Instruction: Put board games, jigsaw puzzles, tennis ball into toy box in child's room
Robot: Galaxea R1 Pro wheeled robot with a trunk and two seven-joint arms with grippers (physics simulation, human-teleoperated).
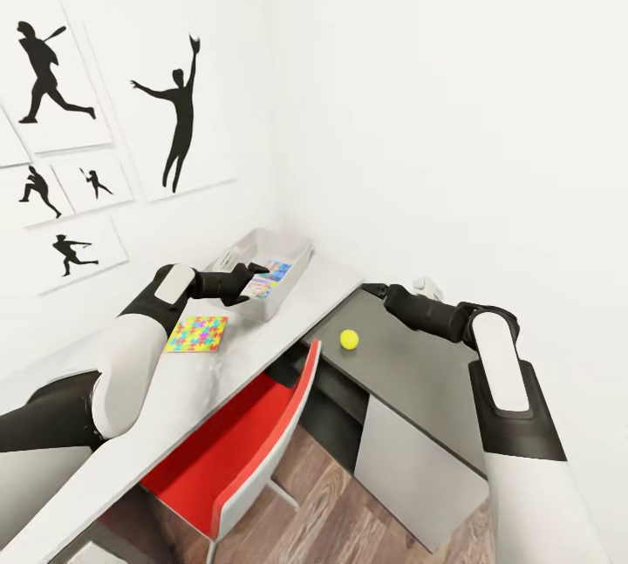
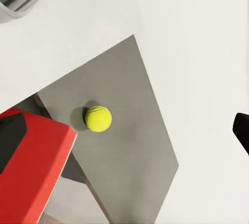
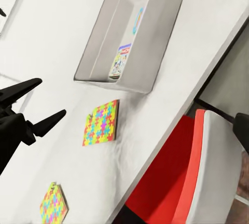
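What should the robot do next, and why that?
Probably lower the open left gripper toward the flat square multicoloured jigsaw puzzle on the pale grey-white table top. That gripper holds nothing and the puzzle lies close by, outside the shallow pale grey toy box, which already holds a printed game box. The small yellow-green tennis ball also waits on the dark section.

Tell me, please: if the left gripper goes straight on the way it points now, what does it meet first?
Most likely the dark section. In the head view the left gripper points past the box toward the dark section, with the tennis ball on it. Depth is unclear.
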